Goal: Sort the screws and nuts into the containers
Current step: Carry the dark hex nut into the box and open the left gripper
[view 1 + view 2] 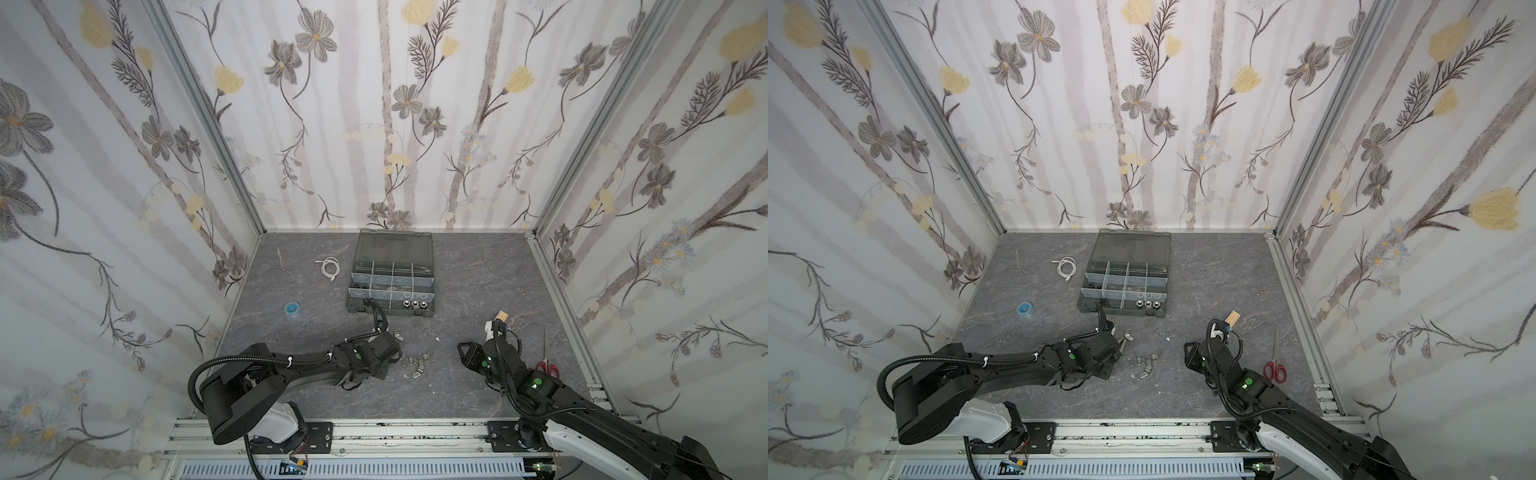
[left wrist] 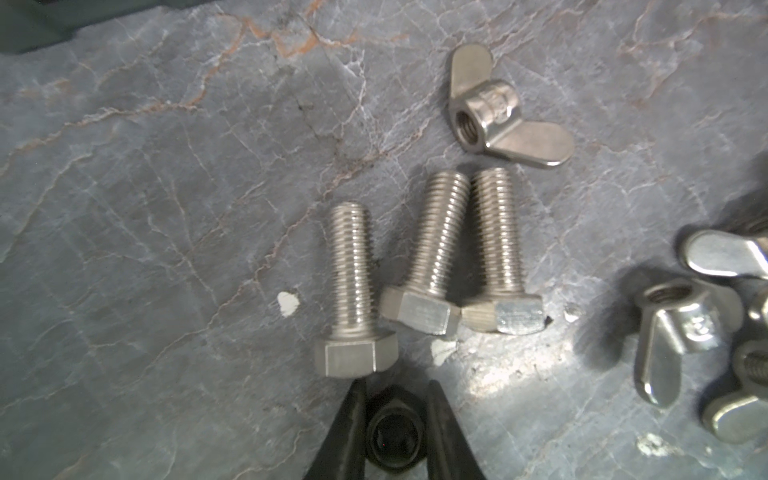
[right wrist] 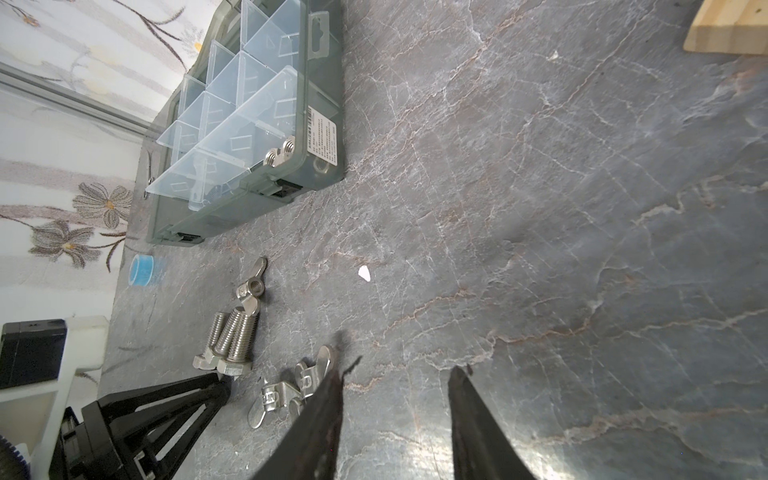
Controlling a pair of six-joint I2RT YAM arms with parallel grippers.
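Three silver screws [image 2: 436, 249] lie side by side on the grey table, heads toward my left gripper [image 2: 395, 384]. That gripper is shut on a black hex nut [image 2: 395, 432], held just off the nearest screw head. One silver wing nut [image 2: 498, 108] lies past the screw tips, and several more wing nuts [image 2: 685, 324] sit in a heap [image 1: 417, 361] beside them. The open organizer case [image 1: 390, 313] stands behind, with silver nuts [image 1: 413, 303] in a near right container. My right gripper [image 3: 395, 365] hangs open over bare table, its one finger next to the wing nut heap [image 3: 286, 395].
Red-handled scissors [image 1: 547, 368] lie near the right wall, and a wooden block [image 1: 500, 316] sits behind the right arm. At the left back are a blue tape roll [image 1: 291, 308], a white cable [image 1: 329, 267] and small metal scissors [image 1: 281, 262].
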